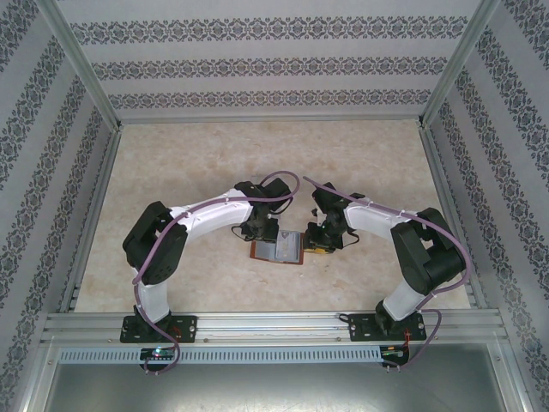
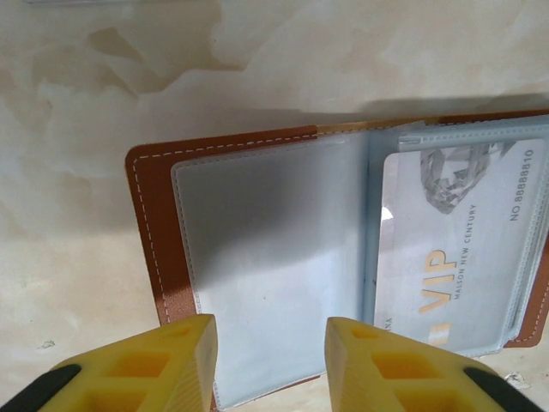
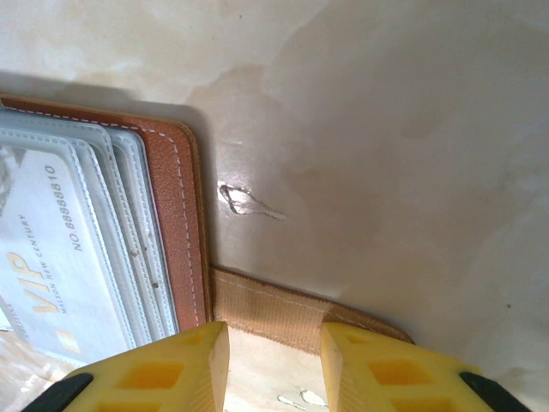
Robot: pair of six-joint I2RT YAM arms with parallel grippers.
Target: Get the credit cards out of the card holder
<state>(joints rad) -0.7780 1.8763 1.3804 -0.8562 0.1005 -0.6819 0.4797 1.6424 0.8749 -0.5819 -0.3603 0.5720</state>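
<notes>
Just beneath L end effector (image 2: 269, 356) — holder (image 2: 156, 232)

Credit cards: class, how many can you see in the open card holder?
1. A VIP card sits in the top clear sleeve on the snap-tab half of the card holder; the facing sleeve looks empty. More may hide in sleeves stacked beneath.

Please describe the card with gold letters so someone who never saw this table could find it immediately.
On the beige table, between the left arm and the right arm, a brown card holder lies open. In its half nearer the right arm, the top clear sleeve holds a pale grey card. Unlike the plain sleeve beside it, it bears gold letters VIP and a number.
</notes>
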